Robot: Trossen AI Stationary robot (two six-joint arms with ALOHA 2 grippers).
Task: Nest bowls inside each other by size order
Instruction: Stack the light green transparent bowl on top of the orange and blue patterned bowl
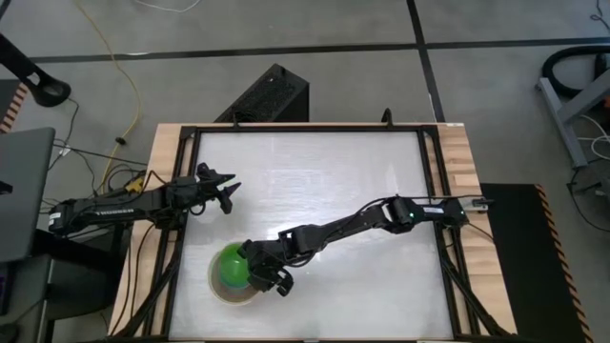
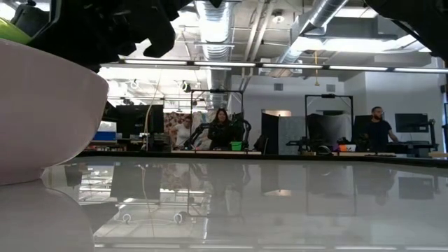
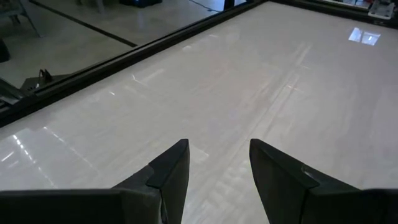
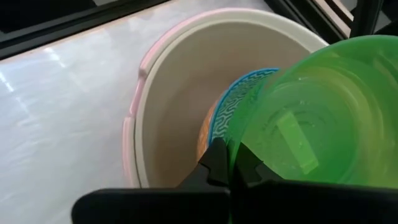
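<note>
The bowls stand nested near the table's near-left corner. The outermost bowl, with a pale pinkish-white rim [image 4: 134, 106], holds a cream bowl [image 4: 180, 93], and in that sits the light blue patterned bowl [image 4: 227, 106]. The outer bowl also shows in the low view [image 2: 35, 119]. My right gripper [image 4: 231, 167] is shut on the bright green bowl [image 4: 311, 118] over the stack; the green bowl also shows in the high view [image 1: 229, 267]. My left gripper [image 3: 219, 168] is open and empty over the table's left part [image 1: 224, 191]. My right gripper holds the green bowl by its rim [image 4: 239, 140], on the side toward the table's right. One finger [image 4: 214, 163] is outside the wall and the other inside. The bowl sits tilted over the blue bowl. I cannot tell whether it touches the blue bowl.
The white tabletop [image 1: 324, 181] lies bare to the right of and beyond the stack. A black frame [image 1: 434, 191] runs round the table's edges. People sit and stand in the room beyond the far edge [image 2: 220, 129].
</note>
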